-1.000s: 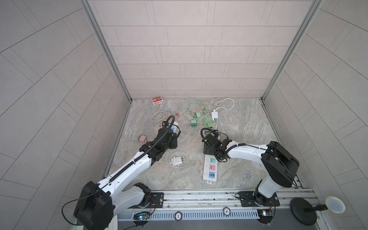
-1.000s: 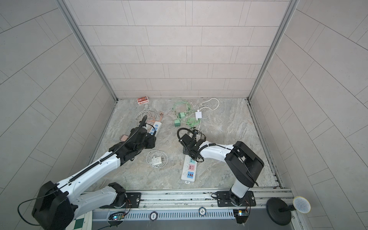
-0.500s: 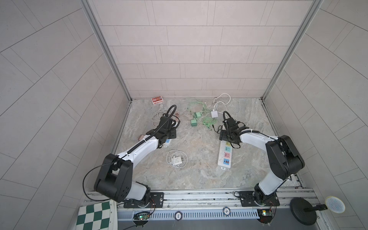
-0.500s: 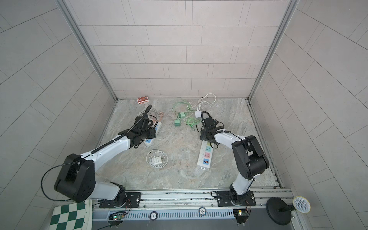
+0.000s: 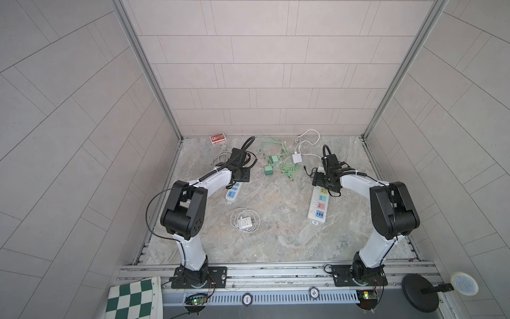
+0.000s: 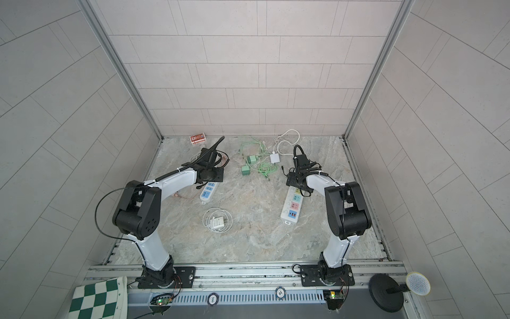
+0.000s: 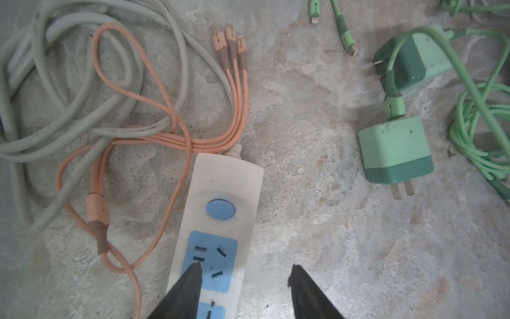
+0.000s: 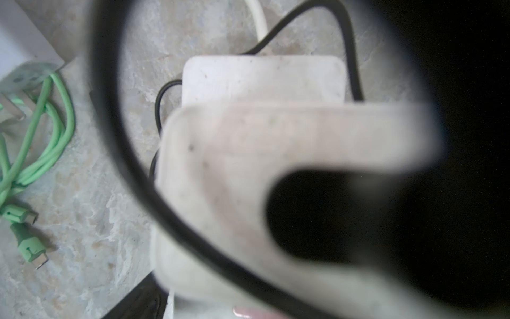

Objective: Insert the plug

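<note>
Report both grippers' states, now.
Left gripper: open, holding nothing, fingertips over the blue-socket power strip.
Right gripper: cannot tell; its wrist view is blurred and blocked.

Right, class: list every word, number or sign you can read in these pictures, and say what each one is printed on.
"01", as far as it can be read: blue round disc on the slotted strip at the front.
Black round disc, same strip: white lettering, too blurred to read.
Red box: print too small to read.
Power strip in the left wrist view: no lettering, only socket slots.
</note>
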Available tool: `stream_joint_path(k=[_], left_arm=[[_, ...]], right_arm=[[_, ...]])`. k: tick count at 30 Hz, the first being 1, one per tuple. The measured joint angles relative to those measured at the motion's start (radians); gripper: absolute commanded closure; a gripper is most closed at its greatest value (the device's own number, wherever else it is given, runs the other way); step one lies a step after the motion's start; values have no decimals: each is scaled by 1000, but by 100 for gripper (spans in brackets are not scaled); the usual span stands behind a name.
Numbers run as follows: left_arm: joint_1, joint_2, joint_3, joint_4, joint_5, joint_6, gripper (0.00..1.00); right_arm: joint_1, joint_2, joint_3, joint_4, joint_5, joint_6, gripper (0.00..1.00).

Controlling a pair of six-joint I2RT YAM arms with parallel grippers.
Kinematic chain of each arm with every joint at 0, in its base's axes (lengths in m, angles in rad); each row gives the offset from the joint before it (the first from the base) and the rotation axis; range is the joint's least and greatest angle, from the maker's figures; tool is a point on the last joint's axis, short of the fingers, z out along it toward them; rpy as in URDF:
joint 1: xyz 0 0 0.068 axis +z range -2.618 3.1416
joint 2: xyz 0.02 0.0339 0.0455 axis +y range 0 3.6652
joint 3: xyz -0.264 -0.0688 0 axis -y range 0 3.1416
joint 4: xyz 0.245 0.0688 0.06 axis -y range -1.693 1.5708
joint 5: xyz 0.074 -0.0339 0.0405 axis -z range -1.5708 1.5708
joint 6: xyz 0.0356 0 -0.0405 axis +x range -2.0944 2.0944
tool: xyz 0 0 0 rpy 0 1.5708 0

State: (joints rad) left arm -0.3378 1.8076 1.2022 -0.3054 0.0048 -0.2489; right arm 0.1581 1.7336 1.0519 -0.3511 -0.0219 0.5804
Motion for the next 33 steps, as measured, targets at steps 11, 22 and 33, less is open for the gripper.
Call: stream_joint_path(k=[11,22,33], left_arm=[[0,38,89,-53,-4,42,41],[0,85,138,-86,-51,45,38],[14,85,138,-97,-29,48,41]], right_arm=[[5,-181,-84,-77,-45,-1,11],[150,-269,-128,-95,-49,-4,14],[246,-142,-11,-83,-50,-10,17]])
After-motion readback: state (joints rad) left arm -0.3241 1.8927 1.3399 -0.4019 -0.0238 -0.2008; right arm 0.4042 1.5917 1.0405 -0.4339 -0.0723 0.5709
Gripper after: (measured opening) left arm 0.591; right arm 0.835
